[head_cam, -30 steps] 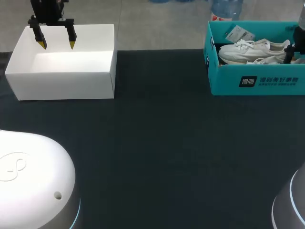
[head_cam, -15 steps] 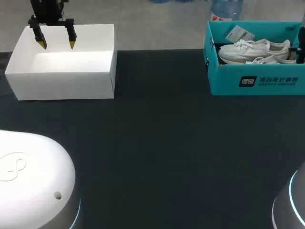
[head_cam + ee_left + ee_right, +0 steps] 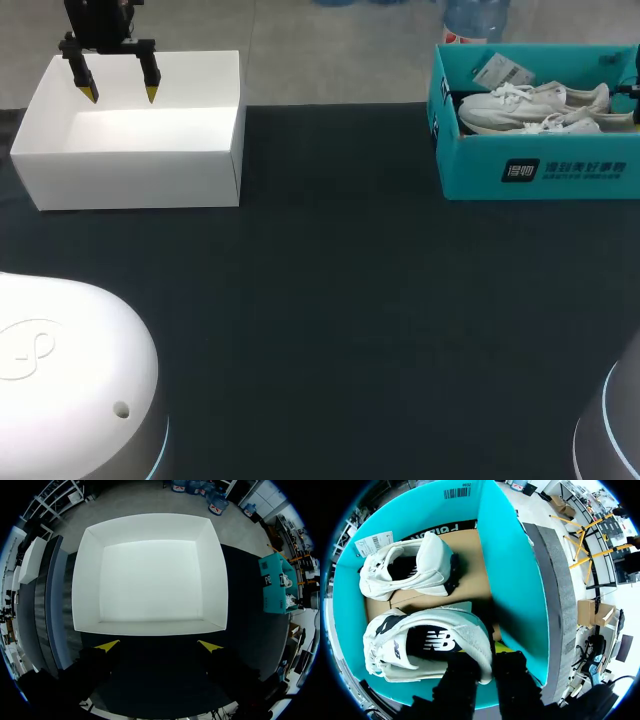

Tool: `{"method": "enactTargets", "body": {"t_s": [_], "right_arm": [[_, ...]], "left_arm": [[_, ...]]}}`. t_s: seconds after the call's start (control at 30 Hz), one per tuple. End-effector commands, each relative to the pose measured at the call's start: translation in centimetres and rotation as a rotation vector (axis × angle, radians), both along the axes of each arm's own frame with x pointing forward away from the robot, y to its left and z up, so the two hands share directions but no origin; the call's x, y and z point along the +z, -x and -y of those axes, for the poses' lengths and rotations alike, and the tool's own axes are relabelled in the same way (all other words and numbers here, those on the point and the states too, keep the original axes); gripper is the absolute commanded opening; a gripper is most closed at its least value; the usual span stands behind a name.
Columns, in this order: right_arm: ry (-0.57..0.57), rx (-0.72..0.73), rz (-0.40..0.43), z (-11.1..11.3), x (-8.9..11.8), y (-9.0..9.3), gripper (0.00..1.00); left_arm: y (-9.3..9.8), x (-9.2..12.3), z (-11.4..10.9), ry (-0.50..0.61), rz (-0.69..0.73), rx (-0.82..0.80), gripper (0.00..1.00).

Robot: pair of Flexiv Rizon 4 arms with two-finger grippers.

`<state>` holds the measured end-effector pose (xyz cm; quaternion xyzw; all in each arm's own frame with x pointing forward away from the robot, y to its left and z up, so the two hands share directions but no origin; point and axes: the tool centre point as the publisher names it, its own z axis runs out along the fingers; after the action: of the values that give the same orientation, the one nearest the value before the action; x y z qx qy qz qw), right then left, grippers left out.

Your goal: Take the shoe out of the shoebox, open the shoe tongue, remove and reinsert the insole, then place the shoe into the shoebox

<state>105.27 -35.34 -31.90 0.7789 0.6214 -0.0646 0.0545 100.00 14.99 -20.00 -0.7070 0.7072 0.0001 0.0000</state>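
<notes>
The right gripper (image 3: 487,650) has its fingers narrow, pinching the heel of the near white sneaker (image 3: 420,645), which lies inside the teal shoebox (image 3: 505,565). The second sneaker (image 3: 410,565) lies behind it. Across the table (image 3: 330,300), the left gripper (image 3: 158,646) hangs over the white box (image 3: 150,527), fingers wide apart.

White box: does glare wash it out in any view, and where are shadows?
Left wrist view: the white box glares, its floor almost featureless. Head view: it is evenly lit. Right wrist view: a dark shadow lies on the shoebox floor beside the near shoe.
</notes>
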Motion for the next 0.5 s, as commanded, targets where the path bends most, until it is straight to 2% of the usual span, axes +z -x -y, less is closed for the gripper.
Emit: {"method": "enactTargets", "body": {"t_s": [0.03, 0.5], "right_arm": [[0.011, -0.001, 0.006, -0.2, 2.2, 0.6, 0.00], [0.039, 0.013, -0.025, -1.0, 8.3, -0.4, 0.00]], "left_arm": [[0.0, 0.0, 0.0, 0.000, 0.000, 0.000, 1.00], [0.0, 0.0, 0.0, 0.000, 0.000, 0.000, 1.00]]}}
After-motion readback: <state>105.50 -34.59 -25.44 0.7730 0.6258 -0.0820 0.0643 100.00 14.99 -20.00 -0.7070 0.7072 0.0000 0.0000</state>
